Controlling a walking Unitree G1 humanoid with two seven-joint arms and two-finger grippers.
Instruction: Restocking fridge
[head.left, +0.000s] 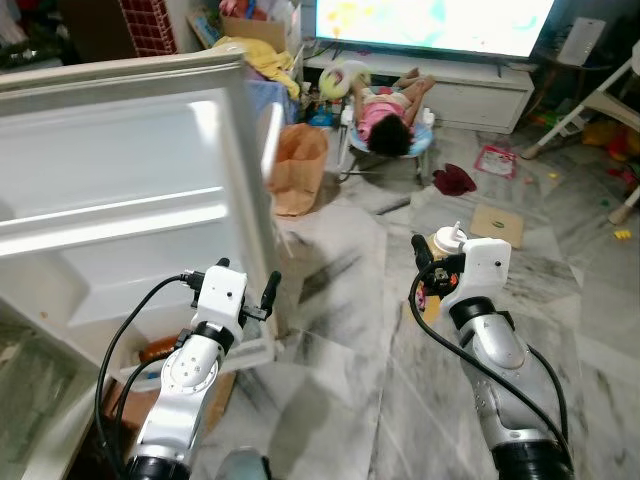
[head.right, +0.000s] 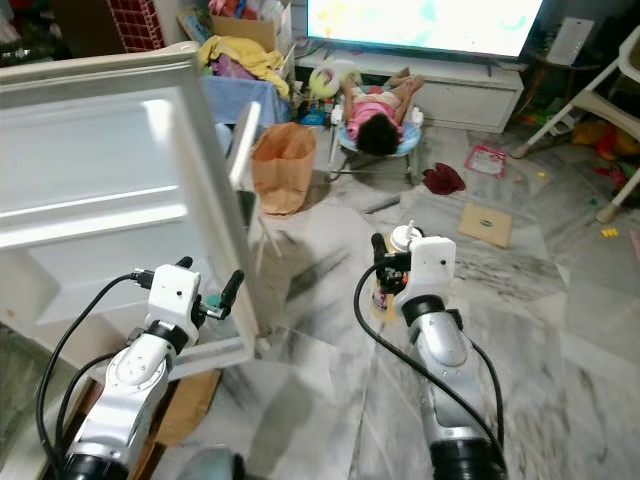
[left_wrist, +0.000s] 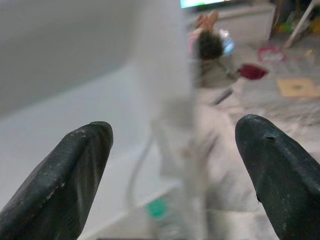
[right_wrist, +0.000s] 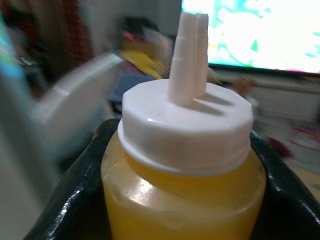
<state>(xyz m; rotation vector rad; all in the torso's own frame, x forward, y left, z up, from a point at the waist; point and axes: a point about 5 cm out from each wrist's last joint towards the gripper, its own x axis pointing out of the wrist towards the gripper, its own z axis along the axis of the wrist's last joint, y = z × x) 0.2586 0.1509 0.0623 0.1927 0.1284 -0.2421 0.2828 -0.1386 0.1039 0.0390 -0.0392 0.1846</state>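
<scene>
Right wrist view has the right gripper (right_wrist: 182, 200) pinching a yellow squeeze bottle (right_wrist: 182, 165) upright, white nozzle cap up, held over the marble floor (head.left: 350, 400). Off to its left, the left gripper (left_wrist: 172, 170) is spread wide, in front of the open fridge door's (head.left: 130, 200) inner side.

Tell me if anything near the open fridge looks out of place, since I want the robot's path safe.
A person lies in a bouncer seat on the floor before the TV, with toys, a dark red cloth and a cardboard piece scattered around. The right gripper holds a yellow squeeze bottle; nothing looks spilled.
</scene>
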